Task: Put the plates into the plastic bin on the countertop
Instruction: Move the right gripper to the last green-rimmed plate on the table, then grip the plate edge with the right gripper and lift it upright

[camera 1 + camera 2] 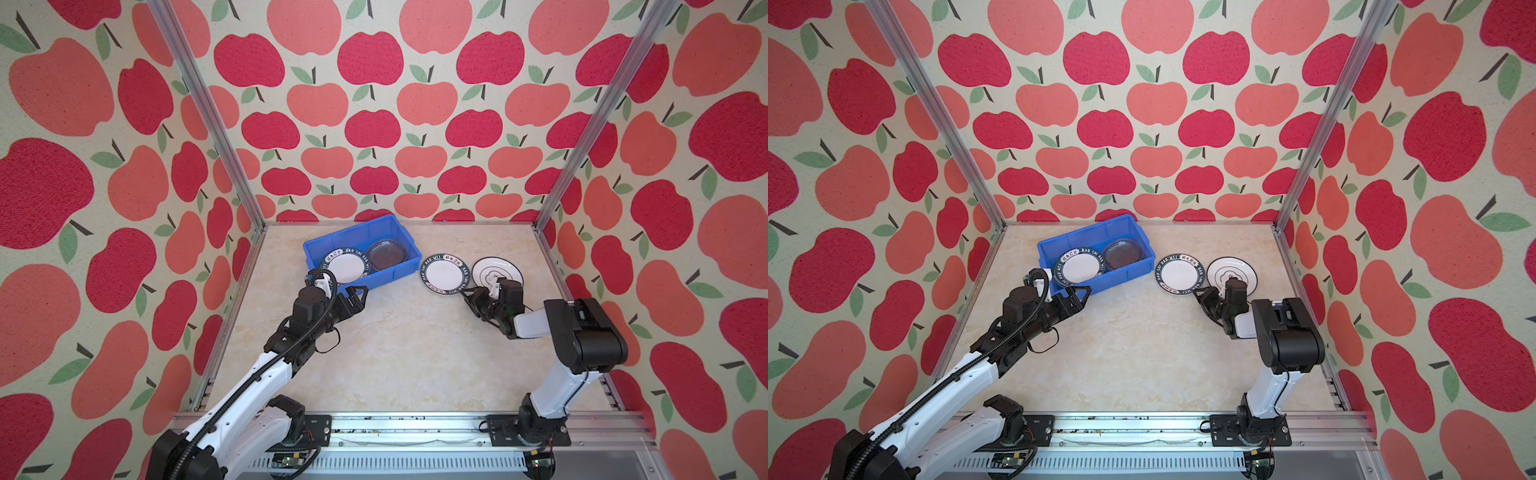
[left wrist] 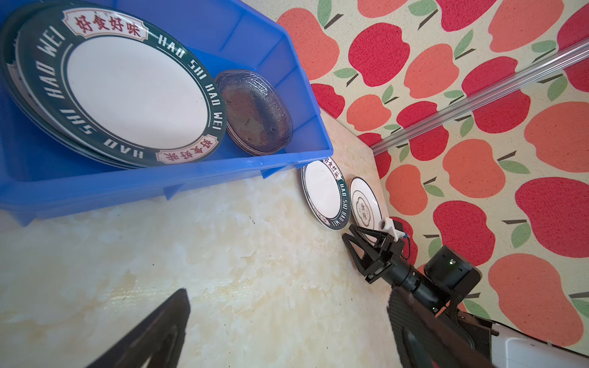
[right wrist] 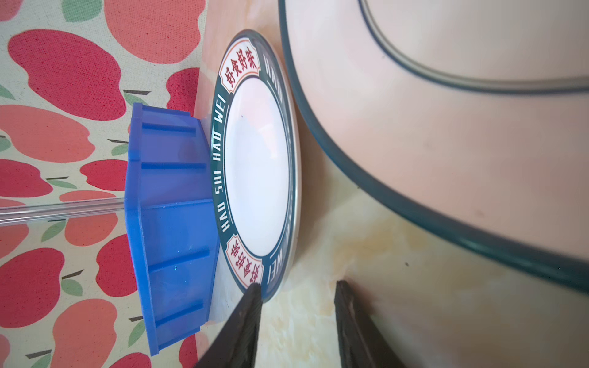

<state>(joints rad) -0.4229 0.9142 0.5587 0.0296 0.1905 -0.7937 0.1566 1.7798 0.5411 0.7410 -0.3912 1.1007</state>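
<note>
The right gripper point(image 3: 299, 286) has its jaws partly spread, 1 finger touching the rim of the lone green-rimmed plate point(image 1: 445, 274) on the countertop point(image 1: 395, 353), beside the black-ringed plate point(image 1: 494, 266). The left gripper point(image 1: 358, 293) hangs wide open at the blue bin point(image 1: 395, 277), which holds stacked green-rimmed plates point(image 1: 343, 266) and glass plates point(image 1: 386, 254).

We see a blue bin point(image 1: 390, 277) on the tabletop point(image 1: 395, 353), a green-rimmed plate point(image 1: 444, 274) beside it, our right hand point(image 1: 467, 294) at its rim

Glossy blue plastic bin point(image 1: 357, 235), glazed white plates point(image 1: 444, 274), translucent smoky glass plates point(image 1: 387, 254), smooth marble-look tabletop point(image 1: 395, 353), bare aluminium rails point(image 1: 205, 108), rough woven-looking walls point(image 1: 374, 124).
</note>
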